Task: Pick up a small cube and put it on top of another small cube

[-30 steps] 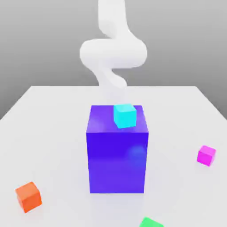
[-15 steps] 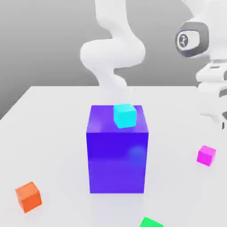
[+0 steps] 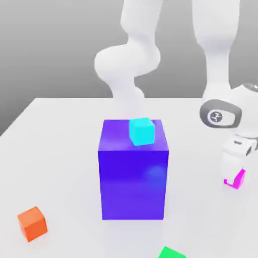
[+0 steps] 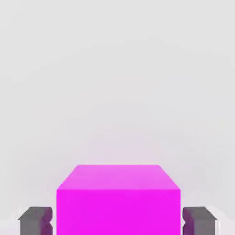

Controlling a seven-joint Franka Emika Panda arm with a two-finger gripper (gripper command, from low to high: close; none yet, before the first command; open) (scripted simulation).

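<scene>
The small cube point(image 3: 239, 179), bright magenta, rests on the white table at the exterior view's right, mostly covered by my hand. My gripper point(image 3: 233, 177) has come straight down over it. In the hand view the magenta cube point(image 4: 117, 202) sits between the two dark fingertips point(image 4: 34, 221), with small gaps at its opposite sides, so the gripper is not yet shut on it. Another small cube point(image 3: 172, 252), bright green, lies at the front edge of the exterior view, cut off by the frame, well apart from the gripper.
A big blue-purple block point(image 3: 132, 174) stands in the middle of the table point(image 3: 60, 151) with a cyan cube point(image 3: 141, 131) on top. An orange cube point(image 3: 33, 223) lies at the front left. The white arm rises behind the block.
The arm swung in from the right and came down onto the magenta cube. The fingers are still open around it. The cubes have not moved.
</scene>
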